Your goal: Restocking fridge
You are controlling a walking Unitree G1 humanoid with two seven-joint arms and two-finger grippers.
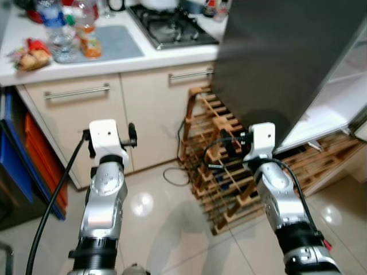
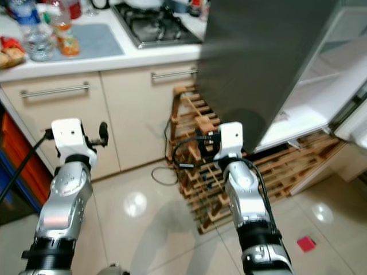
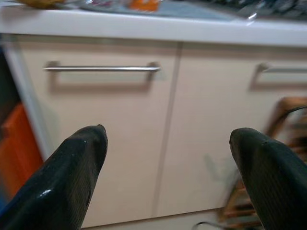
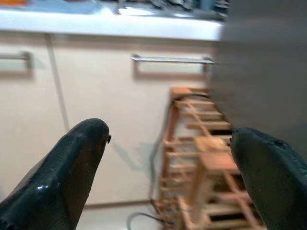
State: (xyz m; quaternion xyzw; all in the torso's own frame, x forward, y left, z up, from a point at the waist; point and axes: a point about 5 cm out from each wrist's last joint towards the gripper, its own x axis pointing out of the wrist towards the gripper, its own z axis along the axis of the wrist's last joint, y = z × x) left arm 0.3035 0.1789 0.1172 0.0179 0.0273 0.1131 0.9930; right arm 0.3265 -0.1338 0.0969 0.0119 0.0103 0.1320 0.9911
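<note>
The fridge's dark grey door (image 1: 275, 63) stands open at the upper right, and white inner shelves (image 1: 338, 109) show beside it. On the white counter (image 1: 114, 54) stand a clear water bottle (image 1: 57, 31) and an orange drink bottle (image 1: 87, 34), with a snack packet (image 1: 31, 56) at the left. My left gripper (image 3: 168, 139) is raised before the cream cabinet doors, open and empty. Nearer the fridge, my right gripper (image 4: 170, 136) is open and empty too, facing the cabinet and the wooden rack.
A wooden wine rack (image 1: 229, 177) stands on the floor between the cabinets and the fridge, with a black cable (image 1: 172, 175) looped beside it. A gas hob (image 1: 172, 26) sits on the counter. Blue and orange crates (image 1: 23, 166) are at the left. A small red object (image 2: 305, 243) lies on the tiles.
</note>
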